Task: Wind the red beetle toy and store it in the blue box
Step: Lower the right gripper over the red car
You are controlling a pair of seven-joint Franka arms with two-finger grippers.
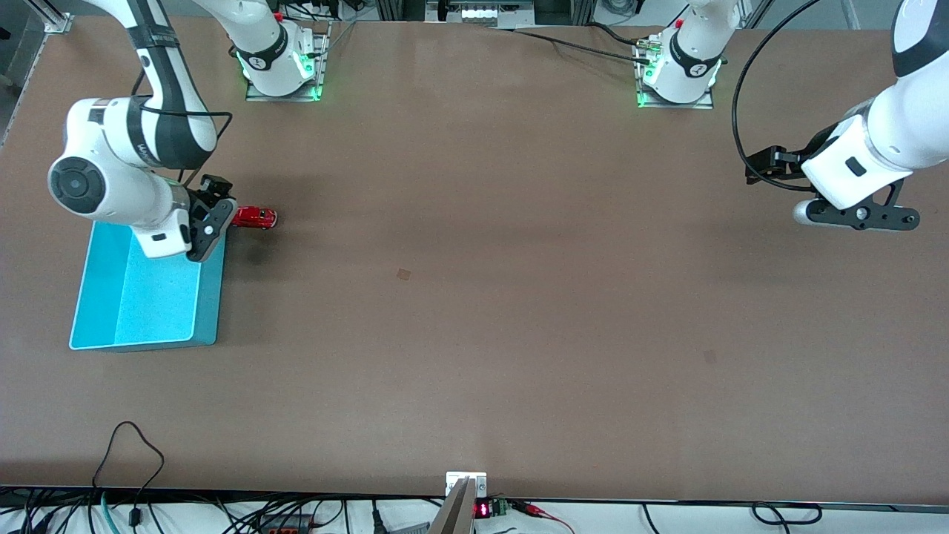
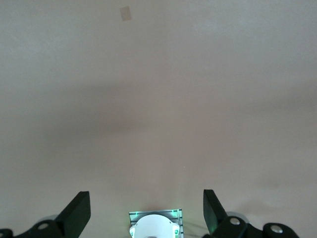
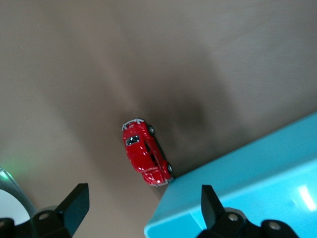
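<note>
Red beetle toy [image 1: 254, 217] sits on the tabletop [image 1: 474, 297], just beside the blue box [image 1: 145, 285]. Over the box's corner by the toy, the right tool [image 3: 141, 210] hangs spread wide, empty. Well apart from the box, the left tool [image 2: 146, 210] waits, wide too.

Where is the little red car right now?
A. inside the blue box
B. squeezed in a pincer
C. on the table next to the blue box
C: the red car sits on the bare table just outside a corner of the blue box, and the open right pincer above holds nothing.
</note>
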